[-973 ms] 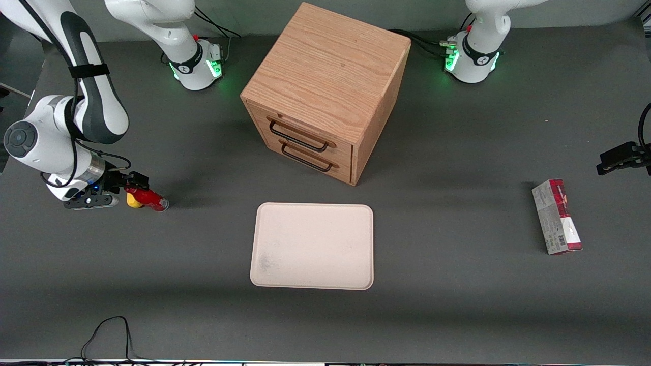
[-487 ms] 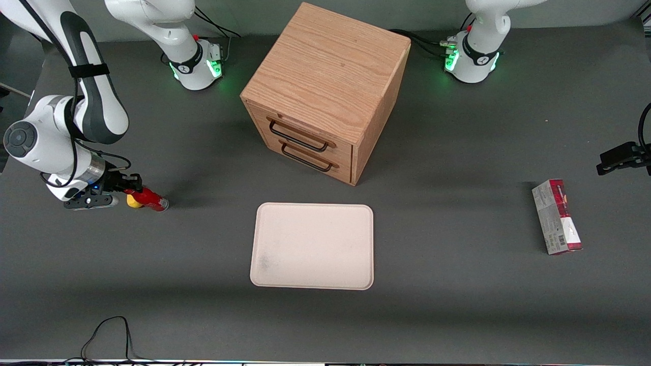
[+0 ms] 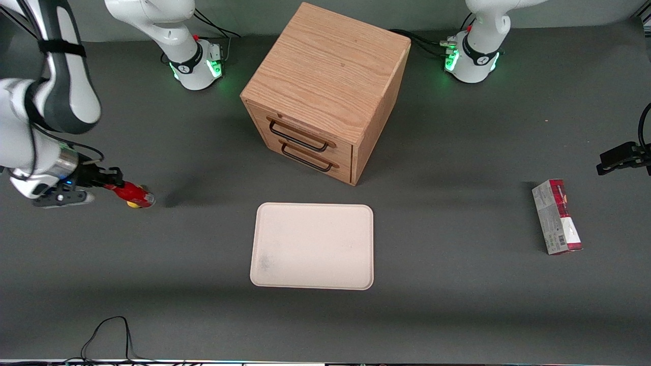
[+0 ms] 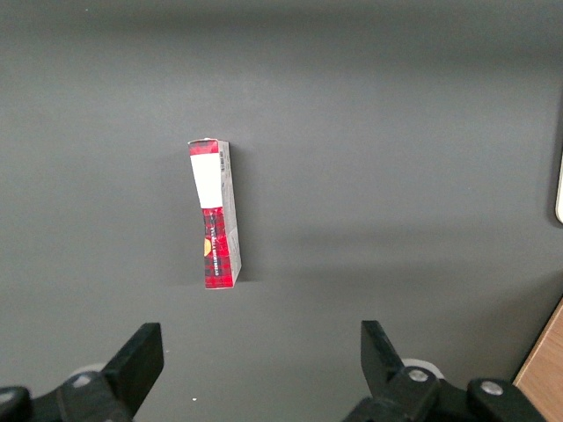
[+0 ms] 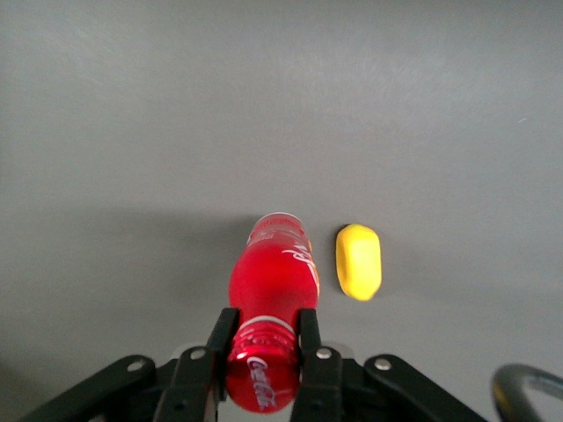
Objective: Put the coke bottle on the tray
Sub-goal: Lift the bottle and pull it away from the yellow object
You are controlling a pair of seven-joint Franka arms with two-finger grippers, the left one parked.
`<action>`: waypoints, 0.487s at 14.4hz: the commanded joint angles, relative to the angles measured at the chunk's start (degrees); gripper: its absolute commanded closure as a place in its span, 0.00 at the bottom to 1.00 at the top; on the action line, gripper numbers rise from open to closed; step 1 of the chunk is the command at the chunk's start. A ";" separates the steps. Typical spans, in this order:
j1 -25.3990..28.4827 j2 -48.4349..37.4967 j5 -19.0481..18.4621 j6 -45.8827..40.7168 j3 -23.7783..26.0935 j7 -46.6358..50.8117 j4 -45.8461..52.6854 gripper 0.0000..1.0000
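Note:
My right gripper point(image 3: 113, 184) is shut on the capped neck of the small red coke bottle point(image 3: 130, 193), near the working arm's end of the table. In the right wrist view the two fingers point(image 5: 310, 338) clamp the red cap, the gripper point(image 5: 262, 341) holds it firmly, and the coke bottle point(image 5: 273, 268) points away from the camera, raised above the grey table. The cream-beige tray point(image 3: 313, 246) lies flat in front of the cabinet, well apart from the bottle, with nothing on it.
A small yellow lump point(image 3: 133, 205) point(image 5: 359, 261) lies on the table just under and beside the bottle. A wooden two-drawer cabinet point(image 3: 325, 91) stands farther from the camera than the tray. A red-and-grey carton point(image 3: 557, 216) point(image 4: 215, 215) lies toward the parked arm's end.
The gripper closed on the bottle's neck and lifted it. Arm and bottle have risen with hardly any shift across the table, and the bottle now partly covers the yellow lump.

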 commanded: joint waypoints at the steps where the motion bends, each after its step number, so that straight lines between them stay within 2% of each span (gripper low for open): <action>1: -0.19 -2.43 -0.75 -11.03 -0.59 -2.46 9.01 1.00; 4: -0.37 -1.82 -0.67 -23.78 -1.20 -4.66 21.67 1.00; 7: -0.46 -1.81 -0.75 -29.78 -1.56 -5.19 29.24 1.00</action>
